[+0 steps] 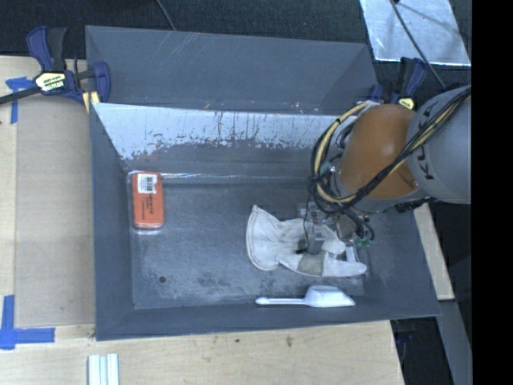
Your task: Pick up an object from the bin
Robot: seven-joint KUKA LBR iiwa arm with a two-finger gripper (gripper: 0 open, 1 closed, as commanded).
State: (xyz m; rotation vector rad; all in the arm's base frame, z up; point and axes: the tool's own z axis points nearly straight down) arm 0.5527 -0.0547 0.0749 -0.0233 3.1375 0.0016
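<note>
Where white crumpled cloth (268,245) lies, gripper (311,245) low over it; grasp state unclear.

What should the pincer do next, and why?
Probably clamp onto the crumpled white cloth and ease straight up. The pincer is low on the cloth's right part, while the white scoop lies close by and the orange box sits far left.
</note>
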